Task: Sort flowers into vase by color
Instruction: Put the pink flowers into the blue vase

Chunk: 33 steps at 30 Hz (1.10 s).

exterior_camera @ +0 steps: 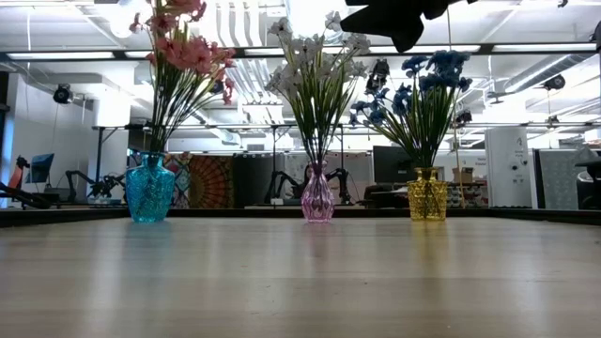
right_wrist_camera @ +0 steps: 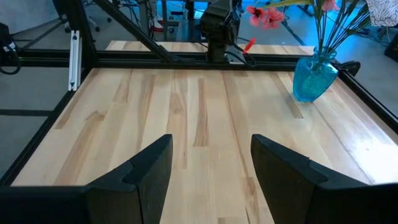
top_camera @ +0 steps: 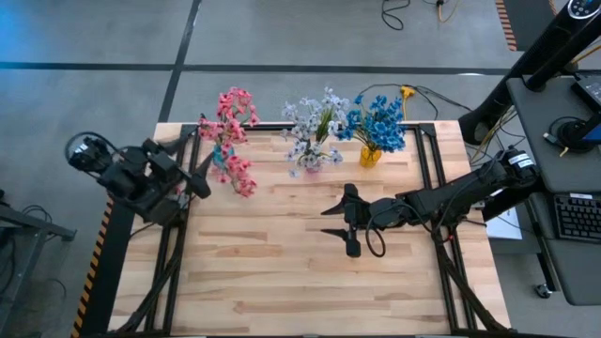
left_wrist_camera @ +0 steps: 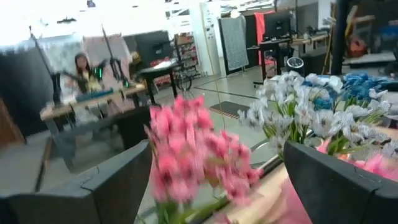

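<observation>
- The left gripper point(top_camera: 200, 176) hangs at the table's left edge, just beside the pink flowers point(top_camera: 235, 136). Its fingers point(left_wrist_camera: 118, 183) stand spread wide with nothing between them, though pink blossoms fill the near foreground of its wrist view. It looks like a gripper that has let go of a stem, or is lining up on one; which cannot be told.
- The pink flowers stand in the teal vase point(exterior_camera: 150, 190), leftmost of a row along the table's far edge. All the sprays in it are pink, so this vase reads as sorted.
- The pale lavender-white flowers point(exterior_camera: 317, 66) stand upright in the pink glass vase point(exterior_camera: 317, 195) in the middle of the row, one colour only.
- The blue flowers point(exterior_camera: 427, 89) fill the yellow vase point(exterior_camera: 427, 195) at the right of the row. Each colour has its own vase, which is the point of the spacing.
- The wooden table point(top_camera: 282, 272) shows no loose stems, so the task appears finished or nearly so.
- The right gripper point(top_camera: 348, 225) hovers over the table's middle, well apart from the vases, with its fingers point(right_wrist_camera: 134, 177) parted and empty, apparently waiting clear of the row.
</observation>
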{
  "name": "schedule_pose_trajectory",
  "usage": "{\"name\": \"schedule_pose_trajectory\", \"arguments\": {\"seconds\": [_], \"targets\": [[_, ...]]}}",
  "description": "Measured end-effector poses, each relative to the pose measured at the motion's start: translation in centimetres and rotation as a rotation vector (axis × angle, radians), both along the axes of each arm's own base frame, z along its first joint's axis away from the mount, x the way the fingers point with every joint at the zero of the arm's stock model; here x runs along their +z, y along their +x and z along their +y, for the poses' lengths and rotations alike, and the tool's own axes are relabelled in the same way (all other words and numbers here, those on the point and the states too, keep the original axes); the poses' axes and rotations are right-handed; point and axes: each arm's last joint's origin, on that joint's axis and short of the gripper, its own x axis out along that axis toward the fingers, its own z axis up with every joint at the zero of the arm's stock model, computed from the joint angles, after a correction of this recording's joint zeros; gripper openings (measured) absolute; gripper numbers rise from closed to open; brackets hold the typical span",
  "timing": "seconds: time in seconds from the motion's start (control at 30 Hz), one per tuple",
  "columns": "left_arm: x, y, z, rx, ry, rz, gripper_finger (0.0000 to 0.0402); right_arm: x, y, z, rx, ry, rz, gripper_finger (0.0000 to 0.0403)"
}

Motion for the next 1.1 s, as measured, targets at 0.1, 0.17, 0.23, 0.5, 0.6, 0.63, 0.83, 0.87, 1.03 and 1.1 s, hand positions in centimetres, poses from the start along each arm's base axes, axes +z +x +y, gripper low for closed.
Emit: {"name": "schedule_pose_trajectory", "arguments": {"seconds": [0.1, 0.17, 0.23, 0.5, 0.6, 0.63, 0.83, 0.87, 1.03, 1.1], "targets": [[2.6, -0.5, 0.3, -0.006, 0.014, 0.015, 0.0343, 0.0, 0.0, 0.0, 0.000, 0.000, 0.001, 0.0210], [4.1, -0.7, 0.5, -0.006, 0.015, 0.017, 0.0343, 0.0, 0.0, 0.0, 0.000, 0.000, 0.001, 0.0210], [5.1, -0.6, 0.4, -0.005, 0.036, 0.047, 0.0343, 0.0, 0.0, 0.0, 0.000, -0.001, 0.001, 0.0210], [5.9, 2.0, -2.5, -0.065, 0.119, 0.151, 0.0343, -0.1, 0.0, 0.0, 0.000, -0.003, 0.008, 0.0210], [5.6, 4.0, -5.3, -0.121, 0.164, 0.197, 0.0340, -0.2, -0.1, 0.0, 0.001, -0.006, 0.017, 0.0210], [5.4, 4.6, -6.4, -0.143, 0.175, 0.205, 0.0338, -0.2, -0.1, 0.0, 0.001, -0.006, 0.017, 0.0210], [4.0, 7.0, -12.2, -0.248, 0.262, 0.278, 0.0325, -0.3, -0.1, 0.0, 0.002, -0.009, 0.029, 0.0210], [4.0, 7.2, -13.0, -0.263, 0.281, 0.294, 0.0324, -0.3, -0.1, 0.0, 0.002, -0.010, 0.034, 0.0210], [5.0, 6.7, -16.9, -0.362, 0.337, 0.320, 0.0323, -0.3, -0.1, 0.0, 0.003, -0.010, 0.036, 0.0210], [4.4, 6.1, -18.6, -0.414, 0.360, 0.323, 0.0323, -0.3, -0.1, 0.0, 0.005, -0.010, 0.037, 0.0210]]}}
